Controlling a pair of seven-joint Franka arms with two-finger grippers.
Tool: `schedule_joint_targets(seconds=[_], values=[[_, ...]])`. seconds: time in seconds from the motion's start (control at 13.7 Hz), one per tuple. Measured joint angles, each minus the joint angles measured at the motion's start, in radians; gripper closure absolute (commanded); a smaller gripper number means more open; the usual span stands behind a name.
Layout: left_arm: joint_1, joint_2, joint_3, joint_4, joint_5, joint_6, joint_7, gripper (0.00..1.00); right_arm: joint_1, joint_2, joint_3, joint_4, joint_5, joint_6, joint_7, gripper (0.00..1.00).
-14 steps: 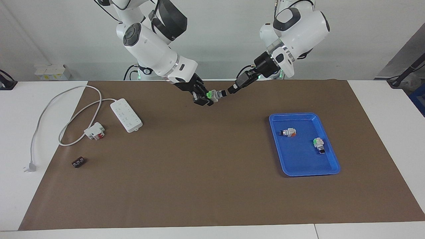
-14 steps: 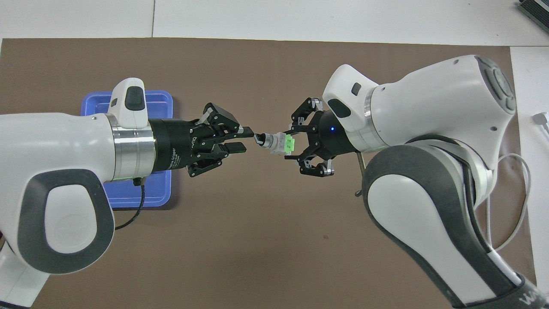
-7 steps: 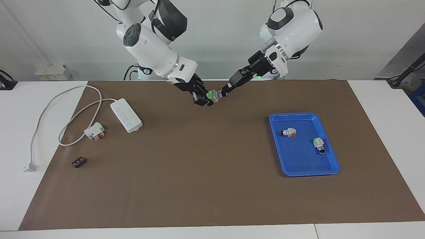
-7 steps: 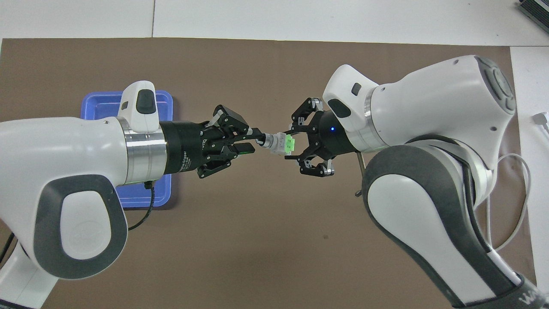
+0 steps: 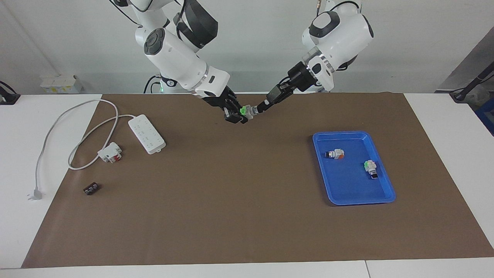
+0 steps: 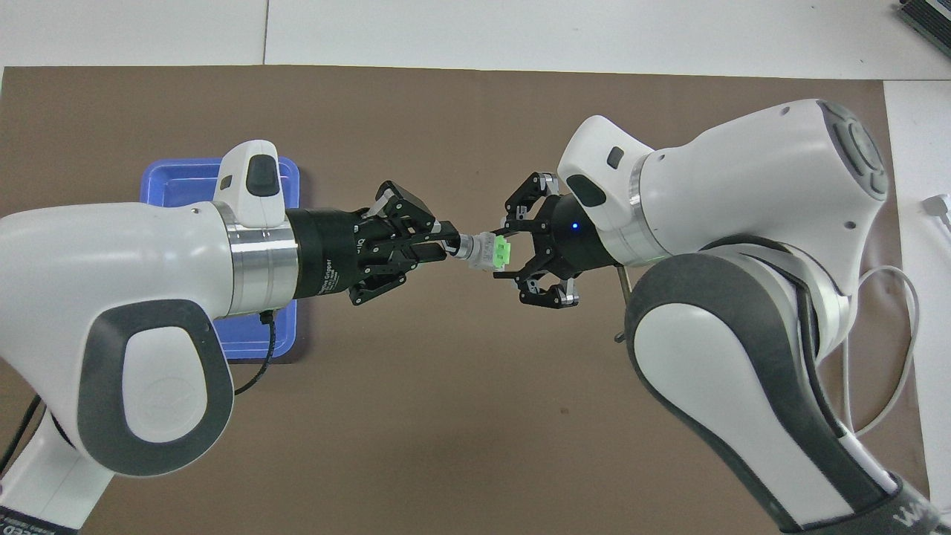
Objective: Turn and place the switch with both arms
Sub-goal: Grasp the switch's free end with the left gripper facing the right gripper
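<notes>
The switch (image 5: 247,111) (image 6: 481,250) hangs in the air over the brown mat, lying level between the two hands. My right gripper (image 5: 242,112) (image 6: 504,251) is shut on its bright green base. The left gripper (image 5: 259,108) (image 6: 446,243) comes in from the blue tray's end, and its fingertips (image 6: 437,255) close in on the black knob end from both sides. The silver-white middle shows between the two hands.
A blue tray (image 5: 353,134) (image 6: 160,174) toward the left arm's end holds an orange-red based switch (image 5: 335,154) and another green based one (image 5: 370,166). Toward the right arm's end lie a white power strip (image 5: 146,134) with its cable, a white-and-red breaker block (image 5: 110,152) and a small dark block (image 5: 91,189).
The left gripper has moved in from the tray's end onto the knob and its fingers have narrowed around it. The right gripper has kept the switch still.
</notes>
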Motion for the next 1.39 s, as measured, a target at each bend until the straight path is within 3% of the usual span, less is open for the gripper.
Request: schedule_joint_targets(seconds=[0.58, 0.73, 1.39], values=[[-0.013, 0.015, 0.0, 0.0, 0.0, 0.023, 0.006, 0.87, -0.001, -0.003, -0.003, -0.011, 0.0, 0.014, 0.0, 1.0], [-0.013, 0.015, 0.0, 0.0, 0.0, 0.023, 0.006, 1.0, -0.002, -0.006, -0.004, -0.013, 0.0, 0.016, 0.0, 1.0], [-0.015, 0.018, 0.001, 0.0, 0.001, 0.027, 0.053, 1.0, -0.002, -0.024, -0.004, -0.037, 0.0, 0.051, 0.0, 1.0]])
